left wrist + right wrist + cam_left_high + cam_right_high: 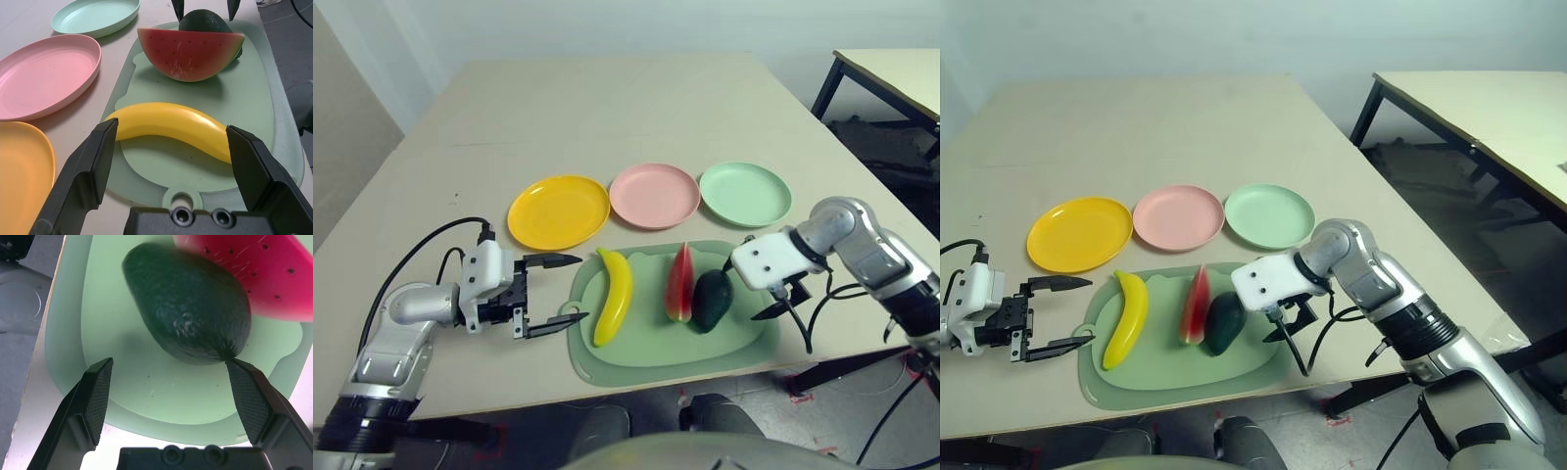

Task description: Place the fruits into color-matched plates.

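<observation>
A yellow banana (613, 296), a red watermelon wedge (679, 284) and a dark green avocado (713, 301) lie side by side on a pale green mat (675, 351). Behind the mat stand three plates in a row: yellow-orange (558, 211), pink (654, 195) and mint green (745, 193), each with nothing in it. My left gripper (578, 289) is open at the mat's left edge, facing the banana without touching it. My right gripper (169, 361) is open just right of the avocado, whose near end lies level with the fingertips (100, 382).
The beige table (607, 108) stretches far behind the plates. The mat's ring tab (182, 200) lies just in front of my left gripper. A second table (891, 69) stands at the back right. Black cables (421, 250) trail from both wrists.
</observation>
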Action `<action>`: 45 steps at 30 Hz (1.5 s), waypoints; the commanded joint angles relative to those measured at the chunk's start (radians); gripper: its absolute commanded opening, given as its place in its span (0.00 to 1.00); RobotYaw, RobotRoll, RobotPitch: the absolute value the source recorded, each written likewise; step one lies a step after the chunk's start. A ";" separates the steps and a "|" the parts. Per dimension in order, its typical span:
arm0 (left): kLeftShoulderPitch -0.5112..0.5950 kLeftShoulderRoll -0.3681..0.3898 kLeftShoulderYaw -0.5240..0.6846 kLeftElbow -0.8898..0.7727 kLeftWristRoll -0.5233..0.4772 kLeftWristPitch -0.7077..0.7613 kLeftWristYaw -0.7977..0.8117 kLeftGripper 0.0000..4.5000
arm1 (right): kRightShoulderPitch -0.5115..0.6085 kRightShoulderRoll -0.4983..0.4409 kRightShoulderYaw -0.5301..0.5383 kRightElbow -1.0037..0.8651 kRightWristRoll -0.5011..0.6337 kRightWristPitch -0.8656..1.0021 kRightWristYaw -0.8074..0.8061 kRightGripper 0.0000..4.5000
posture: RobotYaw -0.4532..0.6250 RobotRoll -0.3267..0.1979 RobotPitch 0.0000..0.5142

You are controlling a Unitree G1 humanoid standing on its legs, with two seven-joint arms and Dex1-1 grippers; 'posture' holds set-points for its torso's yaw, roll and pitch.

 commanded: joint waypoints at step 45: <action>-0.005 -0.017 -0.016 -0.001 0.030 -0.003 0.011 1.00 | -0.112 0.047 0.103 0.068 -0.157 -0.305 0.004 1.00 | 0.46 0.62 0.00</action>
